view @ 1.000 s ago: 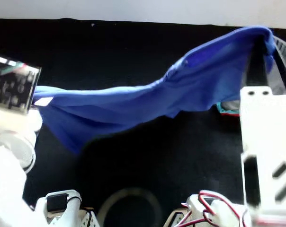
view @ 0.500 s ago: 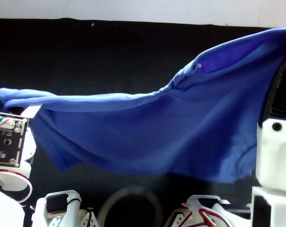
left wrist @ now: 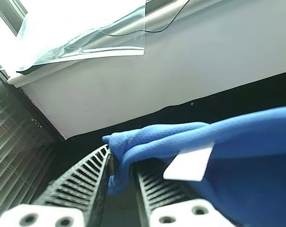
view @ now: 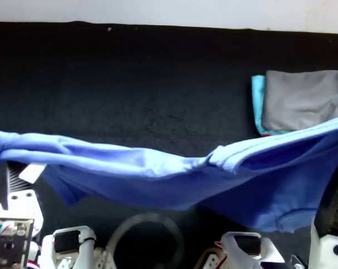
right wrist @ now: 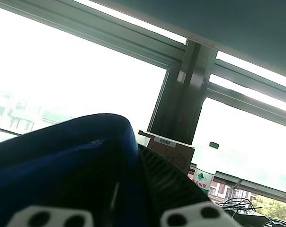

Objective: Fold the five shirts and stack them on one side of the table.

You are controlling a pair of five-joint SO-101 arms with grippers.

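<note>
High view: we see the blue shirt point(view: 174, 174) strung edge to edge across the near side of the black worktop point(view: 130, 84), sagging mid-span. We can't tell whether its lower hem touches the worktop. At the far right, a folded grey shirt point(view: 303, 98) lies on a teal shirt point(view: 257, 101), whose edge sticks out along one side. The blue shirt's right end crosses the near edge of that pile.

Left wrist view: the left pincer point(left wrist: 120, 163) is nearly closed, with both ribbed fingers point(left wrist: 81, 177) pinching a bunched corner of the blue shirt. Cloth pokes out past the tips. A white tag point(left wrist: 188, 163) hangs just beside the grip.

Right wrist view: the blue shirt is draped over one finger of the right pincer point(right wrist: 131, 165) and hides it; the other ribbed finger point(right wrist: 166, 189) is bare. It looks clamped on the cloth, but the view is poor. A window point(right wrist: 76, 85) is behind.
</note>
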